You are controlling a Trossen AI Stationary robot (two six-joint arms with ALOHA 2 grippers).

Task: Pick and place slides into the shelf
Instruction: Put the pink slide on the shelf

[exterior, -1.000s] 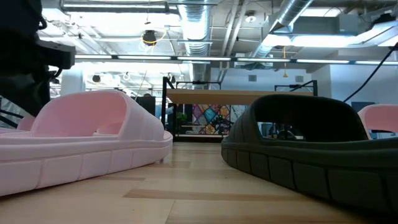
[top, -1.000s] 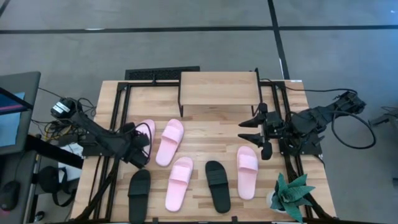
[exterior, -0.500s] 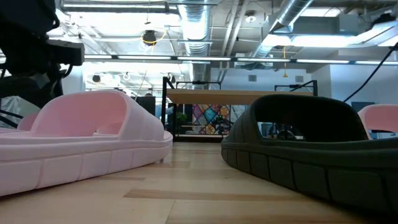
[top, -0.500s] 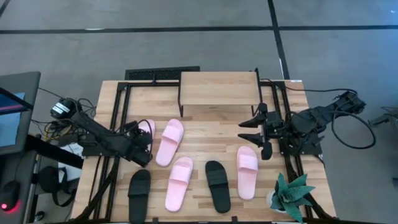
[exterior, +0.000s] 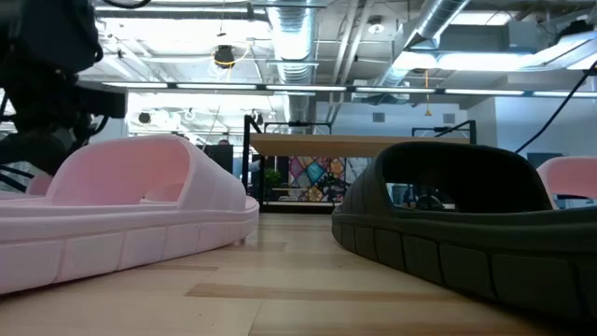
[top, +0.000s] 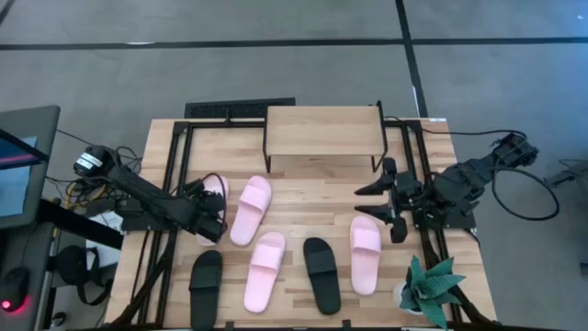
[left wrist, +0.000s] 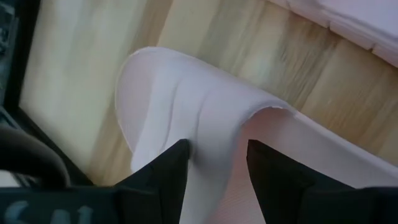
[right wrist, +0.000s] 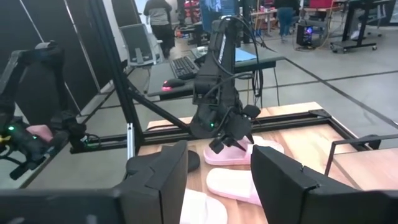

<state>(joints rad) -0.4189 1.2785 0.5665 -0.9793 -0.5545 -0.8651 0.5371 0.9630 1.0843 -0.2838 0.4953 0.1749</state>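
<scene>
Six slides lie sole-down on the wooden table. Pink ones are at the left (top: pixel 217 187), beside it (top: pixel 252 210), in the middle (top: pixel 265 270) and at the right (top: pixel 365 255). The two black ones (top: pixel 205 288) (top: pixel 322 274) lie nearer the front. The shelf (top: pixel 323 131) stands at the far edge on thin black legs. My left gripper (top: pixel 213 213) is low over the leftmost pink slide (left wrist: pixel 186 106), open, one finger on each side of the strap's edge. My right gripper (top: pixel 375 202) hangs open above the table, to the right of the shelf. My left gripper comes slanting down at the strap (left wrist: pixel 205 124) of the leftmost pink slide. One finger (left wrist: pixel 168 174) shows over the strap's top, the other (left wrist: pixel 273 174) over the footbed by the strap's opening. I cannot tell whether either finger touches it. The slide lies flat on the table.
A potted plant (top: pixel 432 290) stands at the near right corner. Black frame rails (top: pixel 179 175) (top: pixel 413 156) run along both sides of the table. A black tray (top: pixel 241 108) lies behind the shelf's left end. Bare wood shows in front of the shelf.
My left gripper has sunk lower onto the leftmost pink slide and edged a little toward the far edge, staying open. The slides have not moved.
</scene>
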